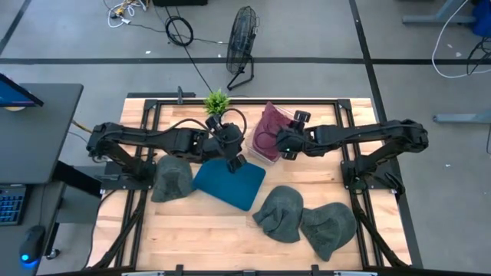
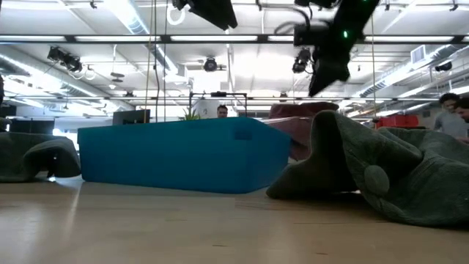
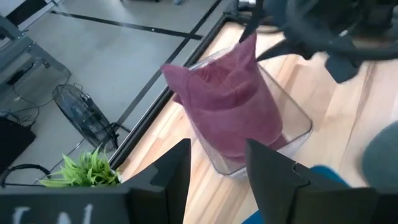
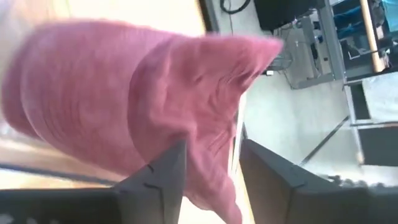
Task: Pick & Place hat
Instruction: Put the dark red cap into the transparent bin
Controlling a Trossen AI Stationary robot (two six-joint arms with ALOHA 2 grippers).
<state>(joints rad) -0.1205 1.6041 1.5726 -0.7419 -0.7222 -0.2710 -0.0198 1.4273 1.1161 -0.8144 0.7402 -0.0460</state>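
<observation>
This is a lab or workshop hall. Bare concrete floor [image 1: 322, 31] with loose cables [image 1: 178, 31] and a floor fan [image 1: 242, 42] surrounds the table [image 1: 230, 238]. Strip lights [image 2: 132, 18] hang from an open ceiling.

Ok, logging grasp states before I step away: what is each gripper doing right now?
Left gripper: open, empty, above the teal bin.
Right gripper: open, holding nothing, right at the maroon hat in the clear container.
</observation>
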